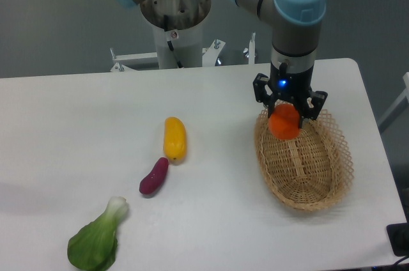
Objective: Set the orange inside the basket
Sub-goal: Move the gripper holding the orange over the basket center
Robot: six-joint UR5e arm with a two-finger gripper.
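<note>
The orange [284, 122] is a small round bright orange fruit held between the fingers of my gripper [287, 116]. The gripper points straight down and is shut on the orange. It hangs over the far end of the basket [319, 185], an oval tan woven wicker basket with a lacy rim at the right of the white table. The orange sits above the basket's far rim and inner floor. I cannot tell if it touches the wicker.
An elongated yellow-orange vegetable [174, 138] lies mid-table. A small purple vegetable [154, 176] lies just below it. A green leafy bok choy [97, 236] lies at the front left. The robot base [174, 18] stands behind the table. The table's right edge runs close to the basket.
</note>
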